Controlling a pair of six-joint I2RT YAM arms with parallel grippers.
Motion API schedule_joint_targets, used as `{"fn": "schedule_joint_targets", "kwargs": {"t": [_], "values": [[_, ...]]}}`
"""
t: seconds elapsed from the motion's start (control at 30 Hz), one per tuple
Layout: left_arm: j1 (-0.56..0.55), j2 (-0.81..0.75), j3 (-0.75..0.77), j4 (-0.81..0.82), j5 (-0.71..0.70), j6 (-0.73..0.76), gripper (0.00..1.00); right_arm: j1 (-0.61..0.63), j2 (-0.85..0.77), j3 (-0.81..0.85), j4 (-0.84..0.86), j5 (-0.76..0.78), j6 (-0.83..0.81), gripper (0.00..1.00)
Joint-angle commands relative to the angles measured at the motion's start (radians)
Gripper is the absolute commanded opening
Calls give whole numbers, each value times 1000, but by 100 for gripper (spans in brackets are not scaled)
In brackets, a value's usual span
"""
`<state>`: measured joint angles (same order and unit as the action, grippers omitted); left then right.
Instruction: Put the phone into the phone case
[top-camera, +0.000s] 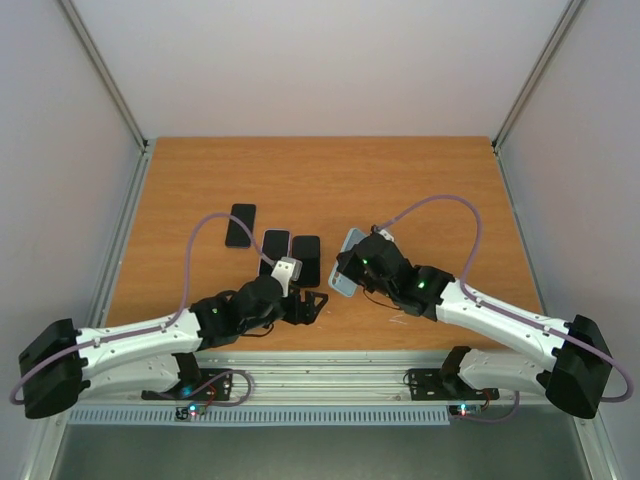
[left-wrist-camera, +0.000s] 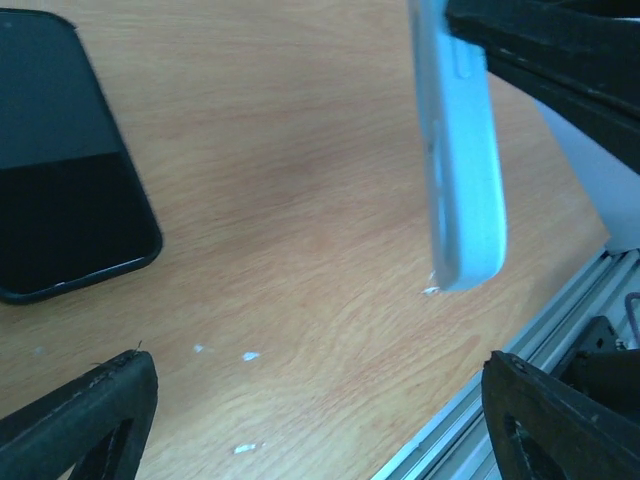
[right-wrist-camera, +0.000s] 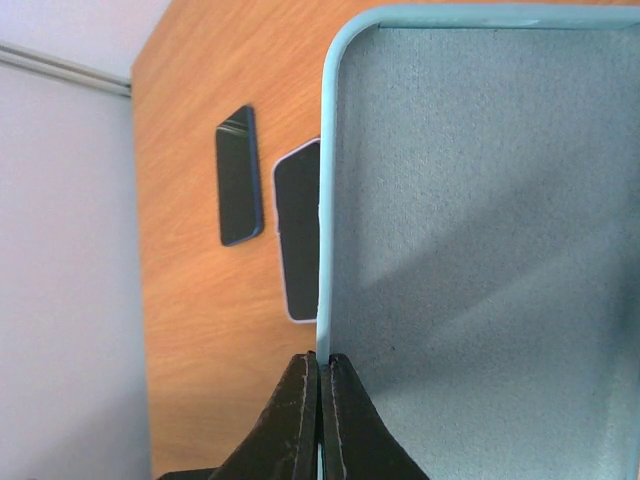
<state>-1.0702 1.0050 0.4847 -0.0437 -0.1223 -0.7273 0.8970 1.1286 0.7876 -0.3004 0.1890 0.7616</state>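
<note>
Pale-blue phone case (right-wrist-camera: 480, 250) fills the right wrist view, cut off right and below | right gripper (right-wrist-camera: 321, 375) pinched narrow on its left rim, holding it on edge | unclear whether its low corner touches the table (left-wrist-camera: 300, 200) | left gripper (left-wrist-camera: 320, 420) spread wide, holding nothing | black phone (left-wrist-camera: 60, 160) ahead-left of it, cropped.

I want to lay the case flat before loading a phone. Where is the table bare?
Bare: the table's far strip behind the three phones, and its right side beyond the case. Crowded: left of centre around the phones, and the near edge under both arms.
</note>
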Motion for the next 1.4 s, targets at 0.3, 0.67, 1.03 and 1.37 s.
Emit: {"fn": "schedule_joint_targets", "kwargs": {"t": [0.3, 0.67, 1.03, 1.37], "values": [[-34, 153, 34, 337, -83, 72, 72, 36, -32, -42, 184, 3, 81, 1], [-34, 254, 49, 456, -107, 101, 34, 37, -40, -48, 201, -7, 64, 1], [-17, 123, 53, 219, -141, 167, 2, 31, -71, 2, 80, -10, -125, 27], [78, -122, 127, -245, -64, 272, 1, -42, -150, 145, -244, -105, -659, 68]]}}
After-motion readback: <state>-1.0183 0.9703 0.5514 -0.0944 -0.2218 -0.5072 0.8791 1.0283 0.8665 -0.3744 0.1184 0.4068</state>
